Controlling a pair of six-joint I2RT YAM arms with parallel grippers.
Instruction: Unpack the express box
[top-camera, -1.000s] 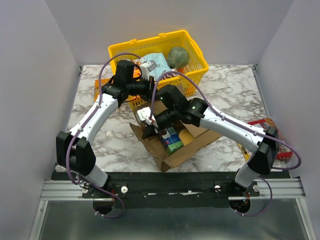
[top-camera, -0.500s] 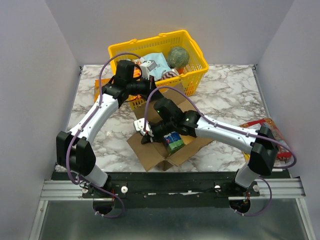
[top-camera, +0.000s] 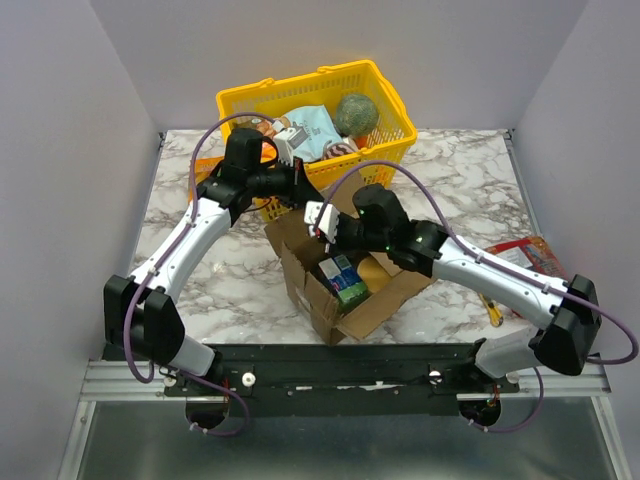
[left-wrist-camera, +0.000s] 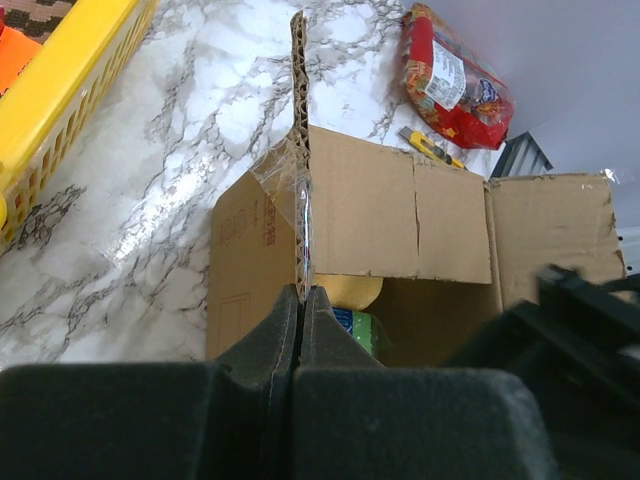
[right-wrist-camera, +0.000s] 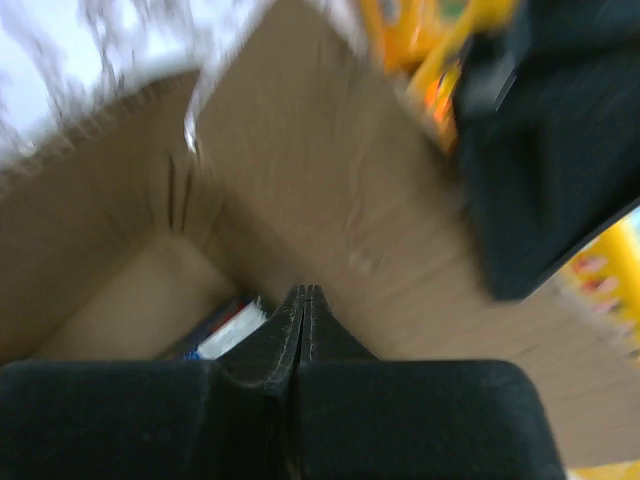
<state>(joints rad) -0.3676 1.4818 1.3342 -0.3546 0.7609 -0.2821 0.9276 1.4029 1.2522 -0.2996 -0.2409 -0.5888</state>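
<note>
The express box (top-camera: 308, 292) stands open in the middle of the table, a green and blue packet (top-camera: 346, 281) and a yellow thing (top-camera: 375, 268) inside. My left gripper (top-camera: 299, 195) is shut on the far flap's edge; in the left wrist view the gripper (left-wrist-camera: 302, 292) pinches that upright flap (left-wrist-camera: 300, 180) of the box (left-wrist-camera: 360, 215). My right gripper (top-camera: 320, 228) hovers over the box's far left corner. In the blurred right wrist view it (right-wrist-camera: 303, 290) is shut on nothing, above the box's inner wall (right-wrist-camera: 330, 190) and a blue and white packet (right-wrist-camera: 228, 326).
A yellow basket (top-camera: 392, 108) full of goods stands behind the box and shows in the left wrist view (left-wrist-camera: 70, 95). A red snack bag (top-camera: 526, 256) and a yellow cutter (top-camera: 492, 311) lie at the right. An orange box (top-camera: 204, 172) lies left of the basket.
My right gripper moved from the near left of the box to its far left corner. The box shifted and turned a little. My left gripper kept the flap and moved slightly left.
</note>
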